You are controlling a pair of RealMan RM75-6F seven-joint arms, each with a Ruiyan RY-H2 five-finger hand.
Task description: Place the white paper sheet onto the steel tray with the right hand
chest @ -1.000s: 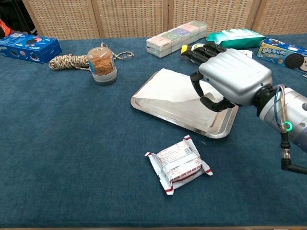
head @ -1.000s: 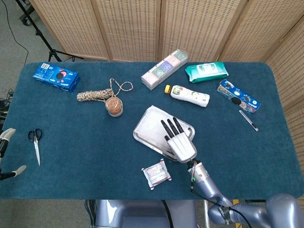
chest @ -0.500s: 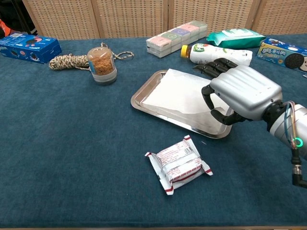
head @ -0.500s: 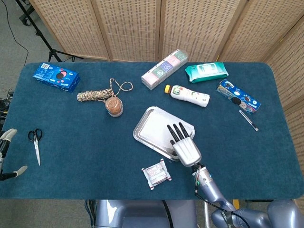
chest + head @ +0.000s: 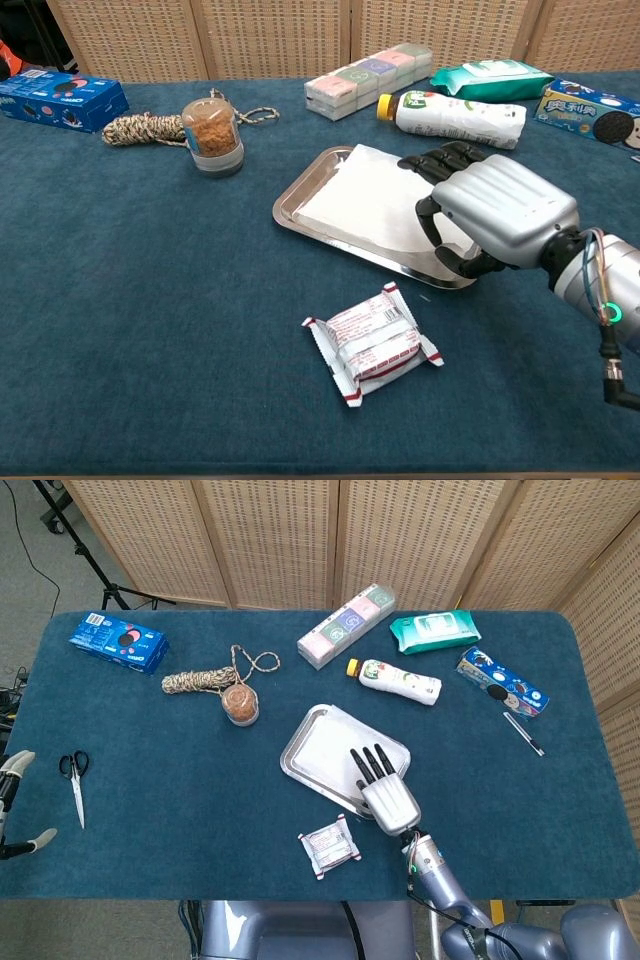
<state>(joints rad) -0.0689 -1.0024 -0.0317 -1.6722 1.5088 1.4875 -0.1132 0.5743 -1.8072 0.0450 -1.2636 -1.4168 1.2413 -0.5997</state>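
Observation:
The white paper sheet (image 5: 332,748) (image 5: 362,192) lies flat inside the steel tray (image 5: 294,754) (image 5: 297,207) in the middle of the blue table. My right hand (image 5: 389,795) (image 5: 500,205) is over the tray's near right corner, palm down. Its dark fingers (image 5: 438,160) reach out over the sheet's right edge and its thumb curls underneath. I see nothing held in it. Only some pale-tipped dark fingers of my left hand (image 5: 16,767) show at the far left edge of the head view, spread wide apart, beside the scissors (image 5: 75,785).
A wrapped snack packet (image 5: 328,847) (image 5: 372,340) lies just in front of the tray. A lidded jar (image 5: 211,135) and a rope coil (image 5: 145,128) stand to the tray's left. A bottle (image 5: 460,113), a wipes pack (image 5: 490,78) and boxes line the back.
The sheet, held up at its right edge a second ago, has dropped flat onto the tray. My right hand has let go and drawn back toward the near right corner.

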